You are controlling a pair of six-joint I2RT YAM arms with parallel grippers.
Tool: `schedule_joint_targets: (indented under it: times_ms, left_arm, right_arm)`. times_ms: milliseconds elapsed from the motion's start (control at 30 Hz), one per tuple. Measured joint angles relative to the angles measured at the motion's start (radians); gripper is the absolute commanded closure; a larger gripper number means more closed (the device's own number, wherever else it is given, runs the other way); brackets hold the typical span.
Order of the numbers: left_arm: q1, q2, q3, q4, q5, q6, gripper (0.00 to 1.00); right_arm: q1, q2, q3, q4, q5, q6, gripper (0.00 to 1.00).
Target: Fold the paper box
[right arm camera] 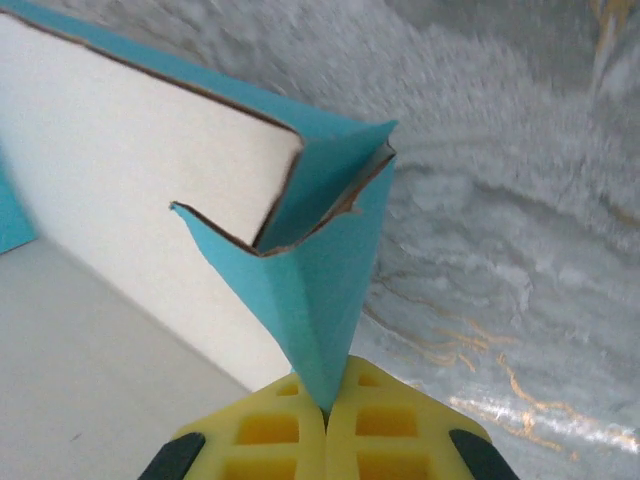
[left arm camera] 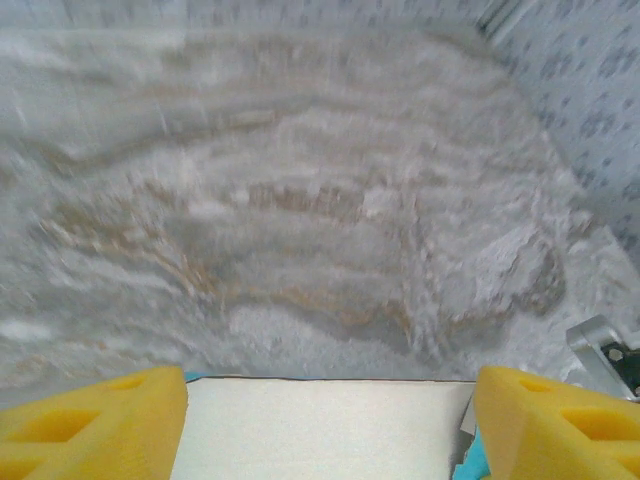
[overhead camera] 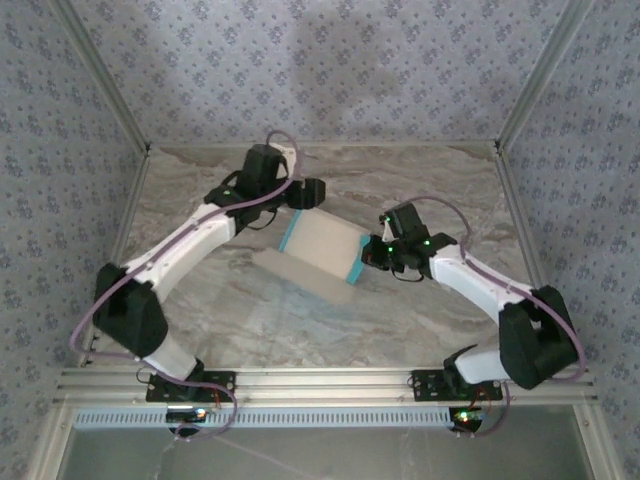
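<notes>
While the paper box (overhead camera: 318, 248) is sitting near the middle of the table (overhead camera: 420, 320), beige side up, the right pincer (right arm camera: 325, 415) is pinching its raised blue flap (right arm camera: 325, 290) at the end facing the table's right edge. The left pincer (left arm camera: 330, 430) is standing spread, yellow fingers (left arm camera: 95, 420) flanking the beige panel (left arm camera: 320, 405) at the box's far-left end.

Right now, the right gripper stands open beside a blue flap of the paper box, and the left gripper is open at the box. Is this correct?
No. The right gripper is shut on the blue flap of the paper box, as the right wrist view shows; the left gripper is open at the box.
</notes>
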Motion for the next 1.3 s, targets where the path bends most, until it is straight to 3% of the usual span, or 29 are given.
schedule_joint_targets:
  times_ms: [300, 433, 567, 633, 667, 800, 867, 1100, 1300]
  left_arm:
    - [0.236, -0.306, -0.204, 0.122, -0.016, -0.002, 0.23]
    - [0.343, -0.309, -0.401, 0.246, 0.001, -0.117, 0.28]
    - [0.393, -0.209, -0.522, 0.323, 0.044, -0.228, 0.29]
    - [0.394, -0.175, -0.546, 0.335, 0.063, -0.264, 0.31]
    - [0.391, -0.123, -0.549, 0.386, 0.123, -0.312, 0.3]
    - [0.324, 0.12, -0.494, 0.779, 0.336, -0.519, 0.32]
    - [0.283, 0.17, -0.496, 0.856, 0.398, -0.573, 0.32]
    - [0.13, 0.117, -0.472, 0.949, 0.517, -0.56, 0.32]
    - [0.076, 0.084, -0.47, 0.972, 0.535, -0.533, 0.33]
  right_arm:
    - [-0.037, -0.183, -0.057, 0.194, -0.101, -0.193, 0.89]
    - [-0.066, -0.207, -0.092, 0.268, -0.183, -0.22, 0.88]
    - [-0.069, -0.207, -0.095, 0.301, -0.242, -0.234, 0.88]
    - [-0.069, -0.207, -0.095, 0.313, -0.259, -0.238, 0.88]
    - [-0.069, -0.206, -0.095, 0.317, -0.272, -0.242, 0.88]
    - [-0.069, -0.187, -0.095, 0.324, -0.301, -0.261, 0.88]
    - [-0.069, -0.163, -0.095, 0.319, -0.304, -0.271, 0.88]
    - [-0.069, -0.081, -0.095, 0.291, -0.27, -0.279, 0.83]
    - [-0.059, -0.069, -0.095, 0.296, -0.239, -0.278, 0.74]
